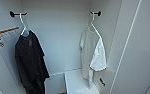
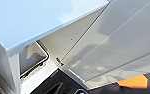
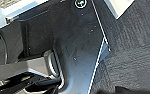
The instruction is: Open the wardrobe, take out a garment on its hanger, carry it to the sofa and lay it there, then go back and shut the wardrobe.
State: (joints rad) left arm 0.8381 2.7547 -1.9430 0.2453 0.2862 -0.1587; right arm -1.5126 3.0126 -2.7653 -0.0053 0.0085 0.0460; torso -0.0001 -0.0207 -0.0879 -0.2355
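Already open, wardrobe [image 1: 66,37] shows garment [image 1: 92,55] at 3 o'clock, long axis vertical, on hanger [image 1: 94,26] hooked to a wall peg; fingers unreadable; nearer arm: cannot tell.

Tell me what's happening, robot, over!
Wardrobe open. White T-shirt on its hanger, right hook, untouched. Black garment hangs left. Gripper fingers unreadable.

Inside the open wardrobe [image 1: 61,37] hang two garments — one white T-shirt [image 1: 92,55] toward its right wall, one long black garment [image 1: 29,62] toward its left. Two white hangers [image 1: 94,27] [image 1: 23,25] carry them, each on its own dark wall peg — two pegs [image 1: 97,13] [image 1: 14,14]. One low white shelf block [image 1: 77,82] sits on the wardrobe's bottom.
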